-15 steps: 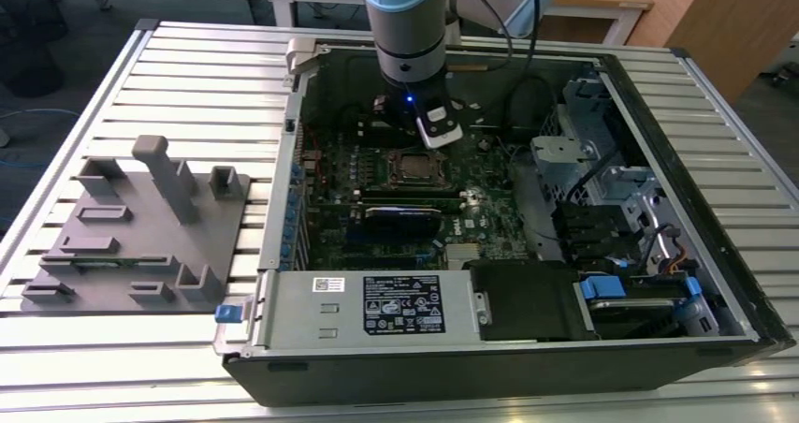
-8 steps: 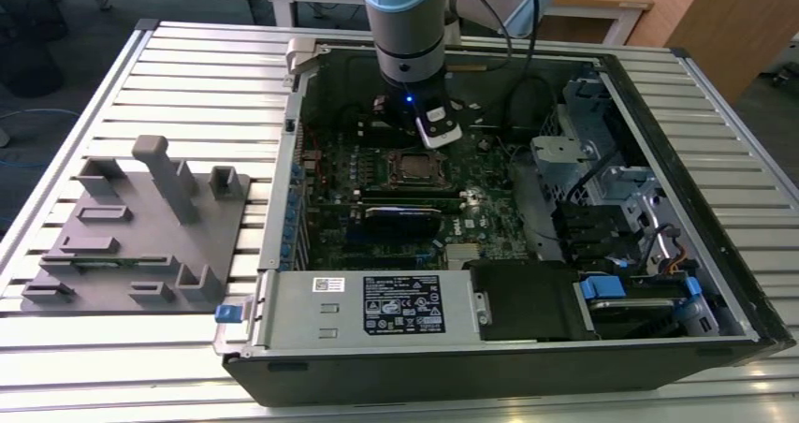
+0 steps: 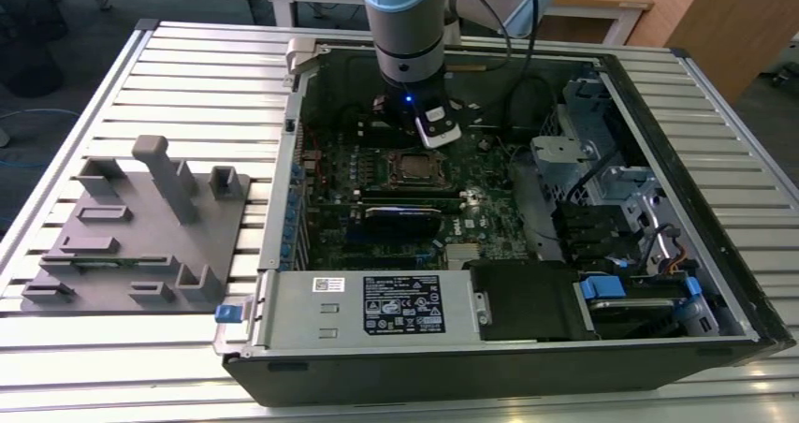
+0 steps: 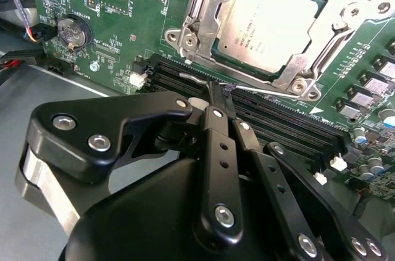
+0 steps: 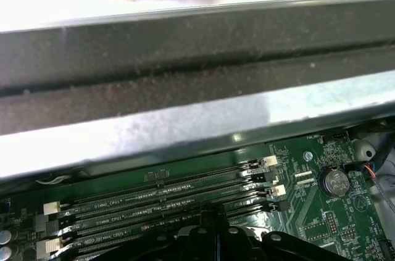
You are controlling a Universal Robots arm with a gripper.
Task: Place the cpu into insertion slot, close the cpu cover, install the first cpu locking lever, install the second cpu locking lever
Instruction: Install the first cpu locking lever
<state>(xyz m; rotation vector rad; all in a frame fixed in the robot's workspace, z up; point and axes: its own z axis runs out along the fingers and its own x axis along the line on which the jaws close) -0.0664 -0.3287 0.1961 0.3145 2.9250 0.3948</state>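
Note:
The cpu, a dull silver square, lies in the insertion slot on the green board. The cpu cover lies flat over it as a silver frame, with the chip showing through its window. A thin silver locking lever runs along the socket's edge beside the memory slots. My gripper hangs inside the case with its black fingers pressed together, and its tips are right at that lever's end. In the exterior view the gripper sits just behind the socket.
Long black memory slots lie under the fingers. A coin battery sits on the board nearby. The dark case wall rises close behind. A grey fixture block stands on the slatted table at the exterior view's left, and a power supply box fills the case front.

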